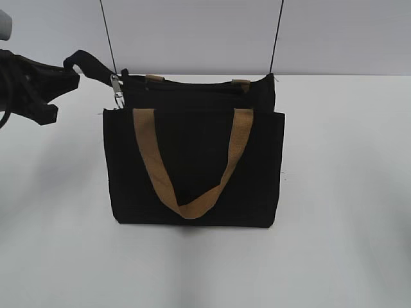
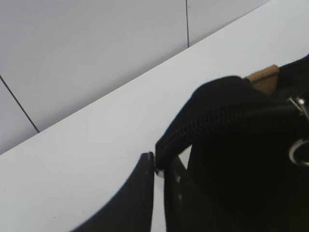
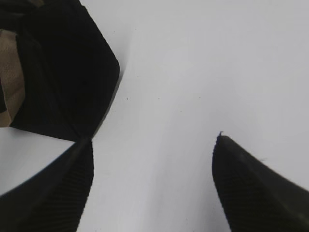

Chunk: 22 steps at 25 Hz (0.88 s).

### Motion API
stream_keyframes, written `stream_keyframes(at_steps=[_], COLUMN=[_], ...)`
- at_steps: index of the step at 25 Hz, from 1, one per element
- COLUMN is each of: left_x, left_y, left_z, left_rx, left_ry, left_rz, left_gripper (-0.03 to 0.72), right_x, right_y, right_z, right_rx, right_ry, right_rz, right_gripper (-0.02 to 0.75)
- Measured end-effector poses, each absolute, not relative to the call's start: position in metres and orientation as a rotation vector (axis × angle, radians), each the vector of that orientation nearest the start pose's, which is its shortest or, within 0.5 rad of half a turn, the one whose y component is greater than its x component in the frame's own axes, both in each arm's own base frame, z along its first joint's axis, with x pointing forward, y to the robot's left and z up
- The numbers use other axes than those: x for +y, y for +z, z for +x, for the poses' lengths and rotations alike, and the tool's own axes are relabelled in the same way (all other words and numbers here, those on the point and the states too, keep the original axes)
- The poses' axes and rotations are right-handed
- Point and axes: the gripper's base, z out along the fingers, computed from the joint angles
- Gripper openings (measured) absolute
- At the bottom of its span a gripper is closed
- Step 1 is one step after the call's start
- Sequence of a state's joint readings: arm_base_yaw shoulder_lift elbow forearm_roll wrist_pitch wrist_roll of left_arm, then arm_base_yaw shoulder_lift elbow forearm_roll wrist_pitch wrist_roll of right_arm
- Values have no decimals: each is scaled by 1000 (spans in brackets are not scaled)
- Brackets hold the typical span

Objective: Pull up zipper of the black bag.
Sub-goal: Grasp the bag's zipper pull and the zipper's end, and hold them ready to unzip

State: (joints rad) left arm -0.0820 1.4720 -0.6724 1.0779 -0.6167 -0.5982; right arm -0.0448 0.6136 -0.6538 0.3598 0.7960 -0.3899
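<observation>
The black bag (image 1: 192, 167) stands upright on the white table, its tan handle (image 1: 192, 208) hanging down the front. The zipper (image 1: 87, 64) track sticks out past the bag's top left corner. My left gripper (image 1: 69, 72) is shut on its end. In the left wrist view the zipper (image 2: 212, 121) arches from the bag (image 2: 241, 183) down into my left gripper (image 2: 158, 166), where a small grey metal piece shows between the fingertips. My right gripper (image 3: 152, 145) is open and empty over the table, beside a lower corner of the bag (image 3: 67, 72). It is out of the exterior view.
A metal clasp (image 1: 116, 90) hangs at the bag's top left corner and also shows in the left wrist view (image 2: 299, 150). The white table (image 1: 347, 192) meets a grey panelled wall (image 1: 192, 32) just behind the bag. A tan strap (image 3: 9, 82) shows at the right wrist view's left edge.
</observation>
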Motion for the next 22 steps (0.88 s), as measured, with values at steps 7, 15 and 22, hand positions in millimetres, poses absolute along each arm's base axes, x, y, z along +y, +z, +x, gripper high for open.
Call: stream_keyframes(at_steps=[7, 15, 22], left_x=[-70, -70, -71], left_y=[231, 236, 248], left_z=[282, 285, 306], left_rx=[1748, 1730, 1690], left_ry=[-318, -315, -308], left_rz=[778, 772, 743], left_gripper=[18, 18, 18], right_x=[48, 158, 260], right_y=[320, 317, 322], right_z=[175, 230, 258], right_rx=[2297, 2283, 2111], right_ry=[278, 322, 456], right_rz=[-459, -768, -907], right_gripper=[562, 561, 517])
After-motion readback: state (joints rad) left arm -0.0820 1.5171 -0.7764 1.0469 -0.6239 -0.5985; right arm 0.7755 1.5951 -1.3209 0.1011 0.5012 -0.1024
